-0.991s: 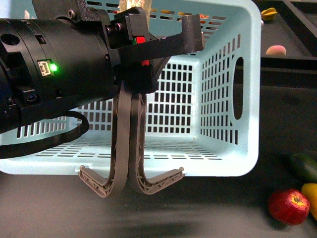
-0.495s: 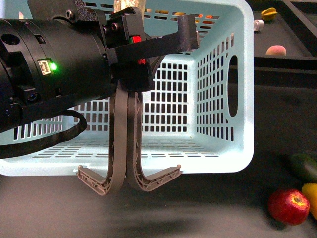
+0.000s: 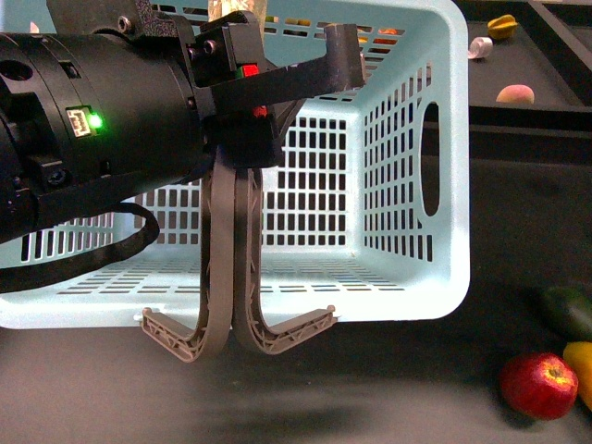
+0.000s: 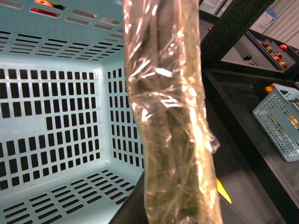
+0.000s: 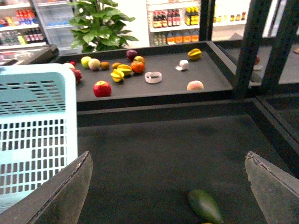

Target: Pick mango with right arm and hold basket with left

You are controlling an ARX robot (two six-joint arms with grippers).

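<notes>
The light-turquoise basket [image 3: 449, 185] fills the front view. My left gripper's two grey-brown fingers [image 3: 227, 268] are swung together. My left gripper [image 3: 242, 139], on the bulky black arm with the green light, is shut. In the left wrist view a thing wrapped in clear film [image 4: 173, 116] runs past the basket's slotted wall [image 4: 56, 116]. The mango [image 3: 581, 370] shows as a yellow edge at the front right, beside the red apple [image 3: 541, 384]. My right gripper [image 5: 168, 186] is open and empty above the dark green fruit [image 5: 204, 206]; only a yellow sliver of the mango shows below that fruit.
The dark green fruit [image 3: 569, 310] lies behind the mango and apple. A raised back shelf [image 5: 154, 93] holds several fruits and a tape roll [image 5: 153, 77]. Black frame posts [image 5: 250, 42] stand at the right. A second small basket [image 4: 280, 116] sits on a far shelf.
The basket and my left gripper have shifted a little to the left in the front view. The apple, mango and green fruit have not moved.
</notes>
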